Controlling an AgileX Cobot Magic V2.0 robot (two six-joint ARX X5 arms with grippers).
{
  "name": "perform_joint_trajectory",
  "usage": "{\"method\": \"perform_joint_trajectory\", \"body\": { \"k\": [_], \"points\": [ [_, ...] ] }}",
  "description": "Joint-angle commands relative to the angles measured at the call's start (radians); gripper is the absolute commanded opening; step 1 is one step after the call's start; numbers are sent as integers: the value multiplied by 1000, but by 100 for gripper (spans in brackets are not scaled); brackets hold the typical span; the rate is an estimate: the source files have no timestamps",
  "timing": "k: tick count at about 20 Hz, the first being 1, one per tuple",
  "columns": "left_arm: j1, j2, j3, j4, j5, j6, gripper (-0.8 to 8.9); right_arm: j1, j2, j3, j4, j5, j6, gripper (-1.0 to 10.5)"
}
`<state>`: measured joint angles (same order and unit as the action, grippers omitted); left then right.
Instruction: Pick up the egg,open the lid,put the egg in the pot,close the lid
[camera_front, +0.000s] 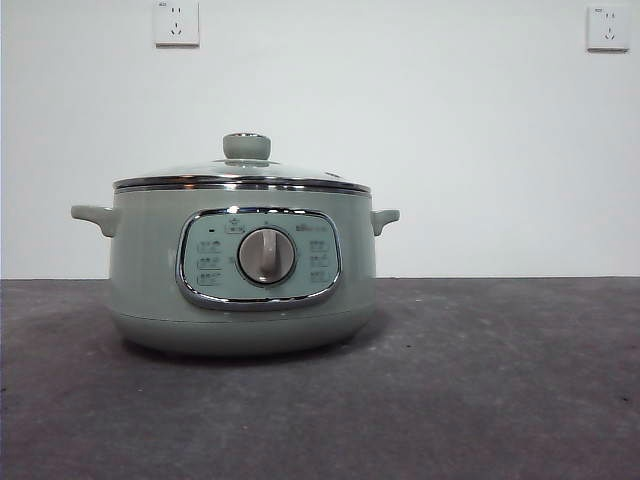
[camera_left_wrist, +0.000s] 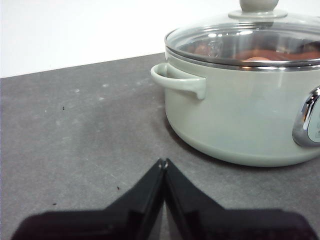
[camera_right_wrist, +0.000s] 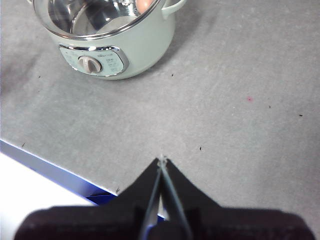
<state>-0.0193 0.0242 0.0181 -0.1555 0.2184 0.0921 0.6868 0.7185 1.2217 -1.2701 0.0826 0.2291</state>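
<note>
The pale green pot (camera_front: 145, 270) stands on the dark table with its silver dial (camera_front: 266, 255) facing the front view. Its glass lid (camera_front: 240, 172) with the green knob (camera_front: 246, 146) sits shut on the rim. Through the glass, the reddish-brown egg (camera_right_wrist: 145, 4) lies inside the pot (camera_right_wrist: 147, 45); the left wrist view shows it only as a dim orange shape (camera_left_wrist: 257, 59) under the lid (camera_left_wrist: 240, 35). My left gripper (camera_left_wrist: 163, 161) is shut and holds nothing, low over the table beside the pot's handle (camera_left_wrist: 177, 80). My right gripper (camera_right_wrist: 161, 159) is shut and holds nothing, high up and well away from the pot. Neither gripper shows in the front view.
Two wall sockets (camera_front: 176, 22) (camera_front: 608, 27) sit on the white wall behind. The table's front edge with a blue strip (camera_right_wrist: 50, 165) runs below my right gripper. Bare grey tabletop (camera_front: 500, 380) lies all around the pot.
</note>
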Motion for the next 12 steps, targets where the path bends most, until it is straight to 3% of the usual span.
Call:
{"method": "perform_joint_trajectory", "body": {
  "k": [1,10,12],
  "points": [
    [3,8,-10,2,-3,-10,-3,1,-1,-9,6,4,11,1],
    [3,48,-10,3,-3,-10,-3,-12,-8,-9,6,14,2,1],
    [3,48,-10,3,-3,-10,-3,-65,-45,-9,33,80,-85,1]
  ]
}}
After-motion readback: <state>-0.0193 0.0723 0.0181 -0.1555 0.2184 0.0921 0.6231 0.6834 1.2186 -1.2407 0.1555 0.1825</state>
